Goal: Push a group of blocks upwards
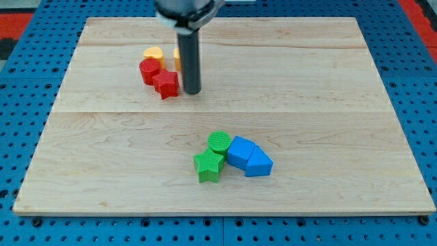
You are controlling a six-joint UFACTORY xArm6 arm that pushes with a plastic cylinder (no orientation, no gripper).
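Observation:
My tip [192, 91] stands on the board just right of a red star block [166, 85], close to touching it. A red round block [149, 70] sits against the star's upper left. A yellow heart-like block [153, 53] lies above the red ones. Another yellow block [177, 57] is mostly hidden behind the rod. Lower in the middle, a green round block [219, 142] and a green star block [209, 166] sit beside two blue blocks [240, 151], [258, 164].
The blocks lie on a light wooden board [328, 102]. A blue perforated surface [20, 102] surrounds it. The arm's dark body [186, 12] hangs over the board's top edge.

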